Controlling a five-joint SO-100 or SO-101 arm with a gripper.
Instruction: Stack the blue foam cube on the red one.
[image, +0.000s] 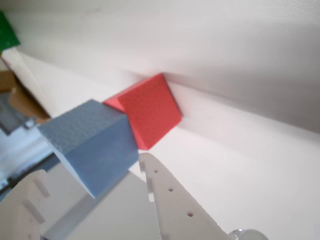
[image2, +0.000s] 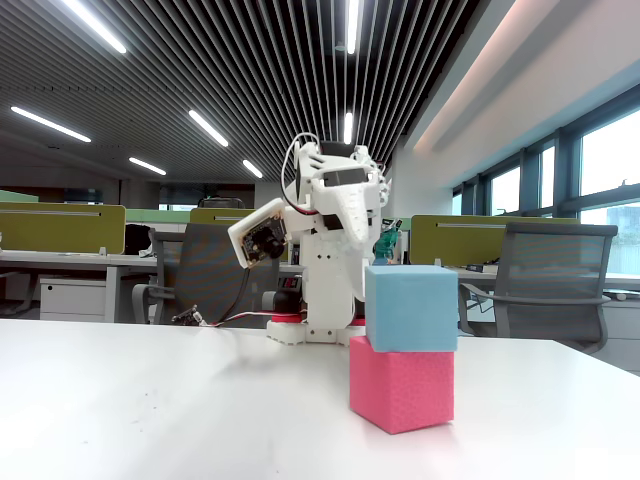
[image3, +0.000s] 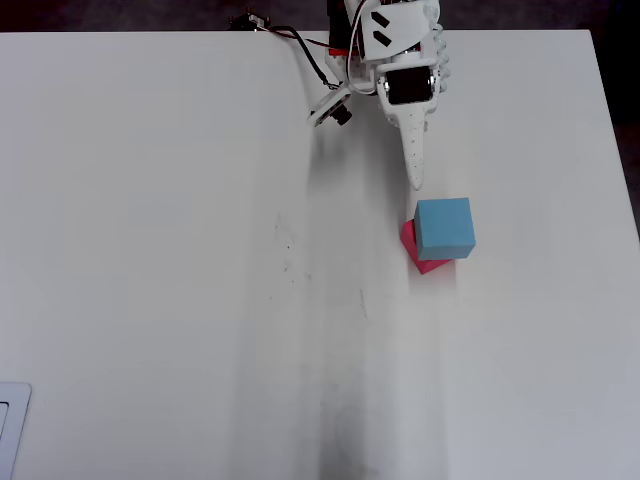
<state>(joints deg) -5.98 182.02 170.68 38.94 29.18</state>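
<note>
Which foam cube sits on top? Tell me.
The blue foam cube is on top; it rests on the red one, which sits on the table. The hand is clear of both.

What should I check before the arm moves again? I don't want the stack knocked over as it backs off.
1. Blue foam cube sits on the red one: ok, resting on top in the fixed view.
2. Alignment: not ok, the overhead view shows the blue cube twisted and offset, with a red corner sticking out.
3. Gripper clear of the cubes: ok, the tip stops short of the blue cube in the overhead view.
4. Fingers empty: ok, nothing between them in the wrist view.
5. Stack level: ok, no visible lean in the fixed view.
6. Retreat path over the table: ok, no obstacles near the arm.
</note>
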